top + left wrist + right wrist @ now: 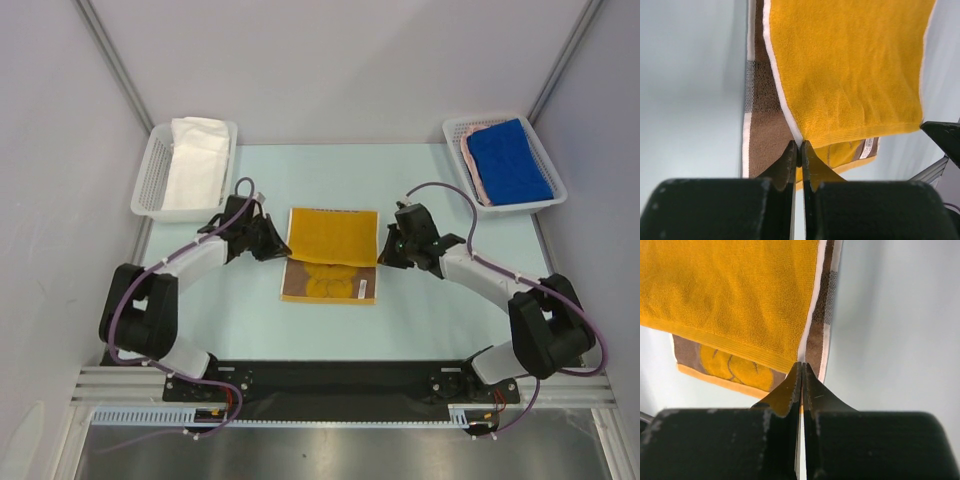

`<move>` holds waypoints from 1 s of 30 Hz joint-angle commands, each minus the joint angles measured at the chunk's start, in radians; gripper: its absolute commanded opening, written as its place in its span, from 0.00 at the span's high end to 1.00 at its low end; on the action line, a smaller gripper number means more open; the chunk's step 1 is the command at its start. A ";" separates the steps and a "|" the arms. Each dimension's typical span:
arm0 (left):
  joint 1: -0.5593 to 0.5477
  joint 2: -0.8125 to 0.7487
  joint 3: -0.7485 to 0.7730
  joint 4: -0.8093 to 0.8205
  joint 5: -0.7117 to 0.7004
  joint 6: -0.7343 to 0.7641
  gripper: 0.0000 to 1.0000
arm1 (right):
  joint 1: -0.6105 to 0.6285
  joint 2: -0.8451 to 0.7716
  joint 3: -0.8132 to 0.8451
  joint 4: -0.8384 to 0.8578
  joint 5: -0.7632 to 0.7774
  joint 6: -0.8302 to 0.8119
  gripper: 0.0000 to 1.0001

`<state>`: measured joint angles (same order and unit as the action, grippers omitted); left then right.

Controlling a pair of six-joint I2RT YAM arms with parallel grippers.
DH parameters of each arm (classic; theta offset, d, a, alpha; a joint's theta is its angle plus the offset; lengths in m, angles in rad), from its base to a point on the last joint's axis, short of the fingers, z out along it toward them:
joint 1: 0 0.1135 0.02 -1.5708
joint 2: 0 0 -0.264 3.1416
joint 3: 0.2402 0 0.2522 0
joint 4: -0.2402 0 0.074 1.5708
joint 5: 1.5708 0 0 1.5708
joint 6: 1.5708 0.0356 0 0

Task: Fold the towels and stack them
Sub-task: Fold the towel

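— Where is the cloth you are working on?

— The yellow-orange towel (332, 250) lies at the middle of the worktop (440, 310), between my two arms; it is doubled over, the plain yellow back of the far part turned up and laid toward me over the printed face.

— Which way does it run?

— Its length runs from the near side to the far side, away from my bases; doubled as it is, the outline is close to square. The hemmed short edge of the upper layer runs crosswise, left to right; the printed near end, brown with a yellow figure, shows beyond that edge, and a small white label (869, 148) sits on the lower layer.

— And your pincers?

— My left pincer (800, 147) is pinched narrow on the left corner of that hemmed edge; my right pincer (801, 367) is closed tight on the right corner; both grip the white-trimmed side border where it meets the hem. The lower layer shows beneath the held edge in both wrist views; how high the edge is held I cannot tell.

— The other towels?

— A white towel (195, 160) sits in the left basket (150, 185) at the far left corner; a blue towel (508, 160) lies on a pinkish towel (478, 185) in the right basket (548, 170) at the far right; both are well apart from my pincers.
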<state>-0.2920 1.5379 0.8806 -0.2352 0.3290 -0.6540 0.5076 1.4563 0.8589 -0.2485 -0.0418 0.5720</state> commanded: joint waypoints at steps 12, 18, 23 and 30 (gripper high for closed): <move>-0.013 -0.165 -0.115 -0.024 0.033 0.016 1.00 | 0.058 -0.128 -0.034 -0.083 0.005 0.015 1.00; -0.013 -0.197 -0.161 -0.019 0.041 0.017 1.00 | 0.080 -0.162 -0.055 -0.104 0.010 0.032 1.00; -0.015 -0.223 -0.183 -0.026 0.045 0.019 1.00 | 0.103 -0.192 -0.067 -0.124 0.017 0.043 1.00; -0.015 -0.248 -0.210 -0.038 0.047 0.027 1.00 | 0.126 -0.208 -0.093 -0.129 0.023 0.061 1.00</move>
<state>-0.2996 1.3312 0.6823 -0.2695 0.3553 -0.6464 0.6209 1.2770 0.7761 -0.3653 -0.0368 0.6163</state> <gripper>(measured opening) 0.067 0.010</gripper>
